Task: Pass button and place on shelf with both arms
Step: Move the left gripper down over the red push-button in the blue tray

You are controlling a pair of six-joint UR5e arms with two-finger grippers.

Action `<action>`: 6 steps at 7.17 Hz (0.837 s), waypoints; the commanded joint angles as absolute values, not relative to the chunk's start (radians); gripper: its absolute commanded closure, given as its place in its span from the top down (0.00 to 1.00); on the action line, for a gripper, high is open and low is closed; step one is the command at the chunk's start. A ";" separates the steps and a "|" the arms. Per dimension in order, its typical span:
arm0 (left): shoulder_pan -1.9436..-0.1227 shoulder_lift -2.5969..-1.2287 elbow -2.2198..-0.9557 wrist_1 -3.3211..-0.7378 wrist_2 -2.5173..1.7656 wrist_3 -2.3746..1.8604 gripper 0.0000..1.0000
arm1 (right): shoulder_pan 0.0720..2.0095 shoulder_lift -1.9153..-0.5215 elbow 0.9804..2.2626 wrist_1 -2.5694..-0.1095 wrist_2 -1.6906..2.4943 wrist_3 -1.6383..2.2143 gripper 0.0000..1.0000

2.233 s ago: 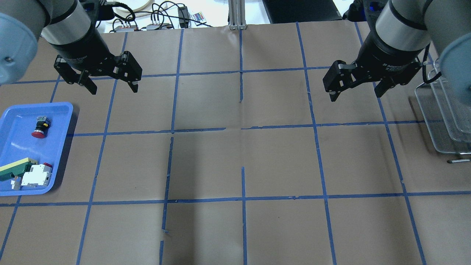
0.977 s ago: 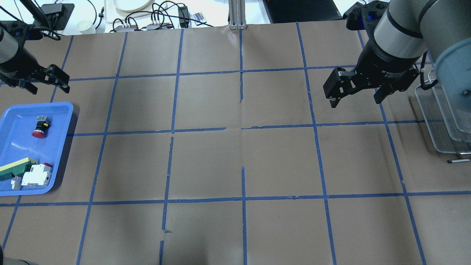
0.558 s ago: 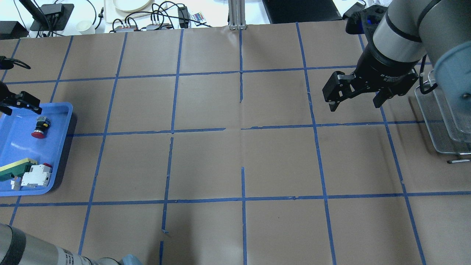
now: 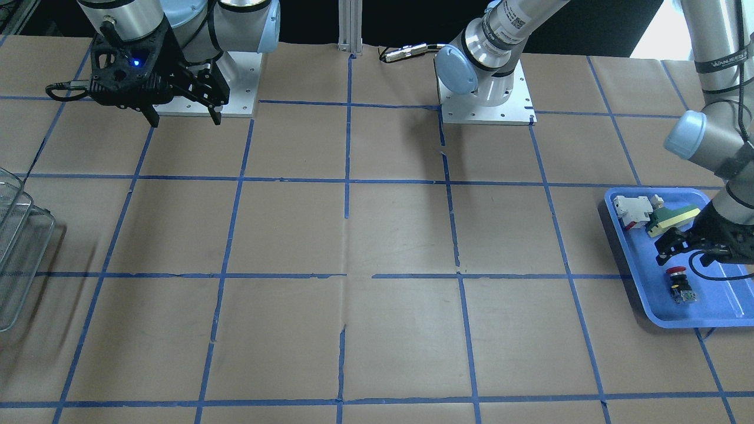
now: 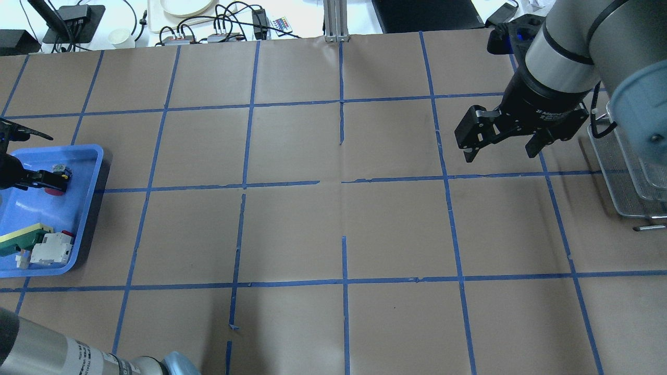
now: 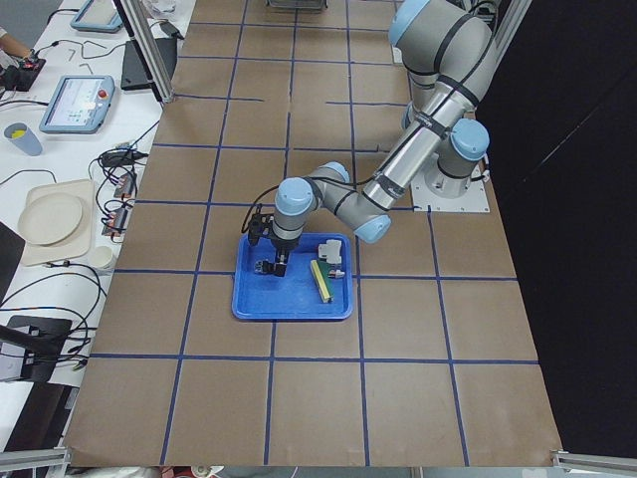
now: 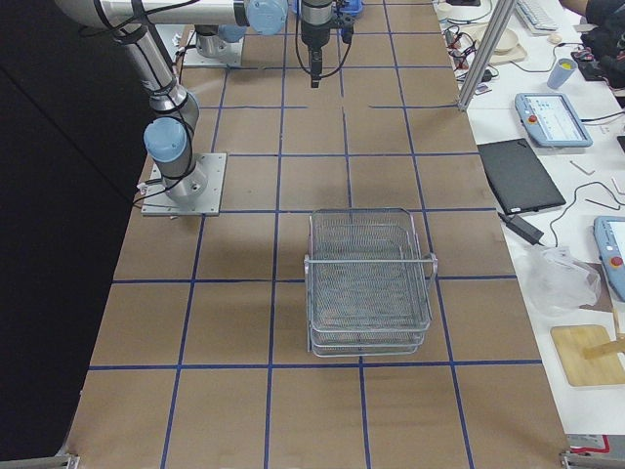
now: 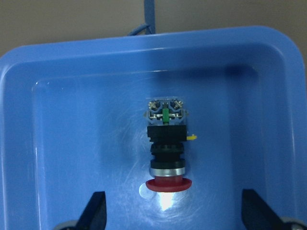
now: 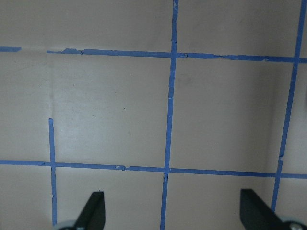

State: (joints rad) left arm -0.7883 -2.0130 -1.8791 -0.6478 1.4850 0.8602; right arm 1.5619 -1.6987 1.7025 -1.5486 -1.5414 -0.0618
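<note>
The button [image 8: 165, 148] lies on its side in the blue tray [image 8: 48, 143], red cap towards my left gripper [image 8: 172, 211]. That gripper is open, hovers just above the button, and its fingers [image 8: 96, 211] are not yet either side of the cap. The button also shows in the front view [image 4: 678, 282] below the left gripper [image 4: 686, 254]. My right gripper [image 5: 499, 152] is open and empty above bare table, left of the wire shelf [image 5: 625, 172]. The shelf is whole in the right exterior view [image 7: 369, 283].
The tray [image 5: 88, 151] at the table's left end also holds a green-and-yellow wedge piece [image 5: 21, 237] and a white-and-red switch block [image 5: 51, 249] near its front. Brown paper with a blue tape grid covers the table. Cables and devices lie beyond the far edge.
My left gripper has swung from the back of the table to the tray and now sits over the button. My right gripper has shifted slightly towards the robot. Both stay open.
</note>
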 commanded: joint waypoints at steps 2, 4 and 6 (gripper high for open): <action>-0.738 -2.074 -1.872 -0.609 1.387 0.877 0.96 | 1.555 -1.698 1.701 -1.543 -1.543 -0.061 1.00; -0.738 -2.080 -1.856 -0.609 1.387 0.882 0.96 | 1.557 -1.698 1.703 -1.528 -1.549 -0.064 1.00; -0.738 -2.077 -1.855 -0.609 1.385 0.876 0.95 | 1.557 -1.694 1.701 -1.541 -1.537 -0.063 1.00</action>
